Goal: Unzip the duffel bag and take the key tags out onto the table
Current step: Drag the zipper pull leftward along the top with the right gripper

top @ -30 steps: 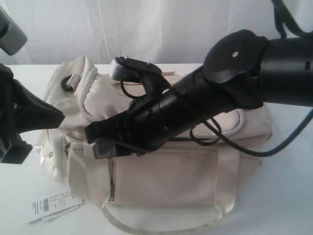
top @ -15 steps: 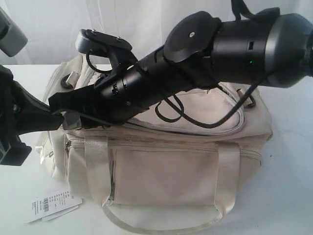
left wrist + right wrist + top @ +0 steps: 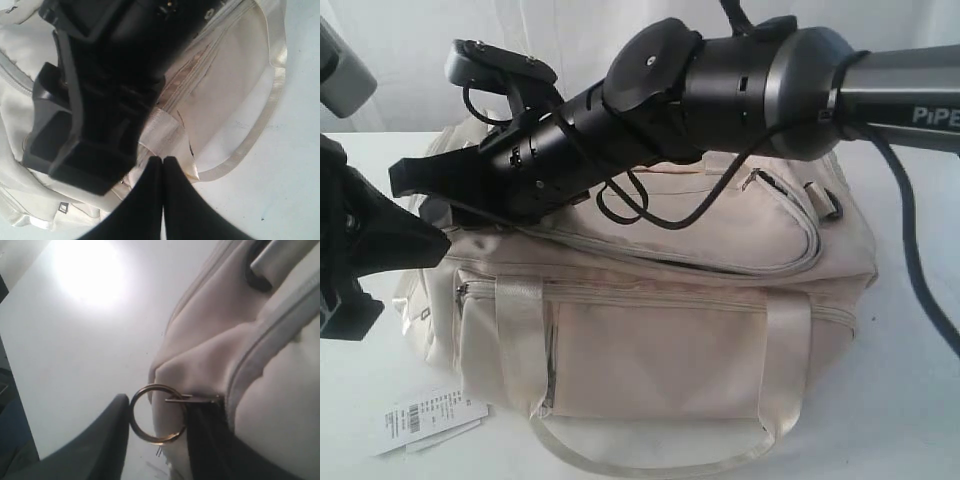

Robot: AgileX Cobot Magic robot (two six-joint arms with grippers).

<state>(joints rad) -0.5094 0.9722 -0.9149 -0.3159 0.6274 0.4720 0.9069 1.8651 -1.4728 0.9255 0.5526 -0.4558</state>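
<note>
Cream satin bunches under my right gripper (image 3: 420, 195), which reaches across the duffel bag (image 3: 660, 350) to its left end and pinches the metal zipper ring (image 3: 157, 386) between its fingers. My left gripper (image 3: 162, 161) is pressed shut on nothing, its tip just beside that same end of the bag. The key tags are nowhere in view (inside, I judge, under the flap).

Thin round metal could slip from my pinch if I pull at a slant to the zipper track (image 3: 720, 268). With nothing pinning the soft bag, it may drag along instead of unzipping. My two arms sit close here, so a sideways move risks a knock.

Bare table (image 3: 910, 400) lies right of the bag; a barcode label (image 3: 425, 415) takes the front left corner.
</note>
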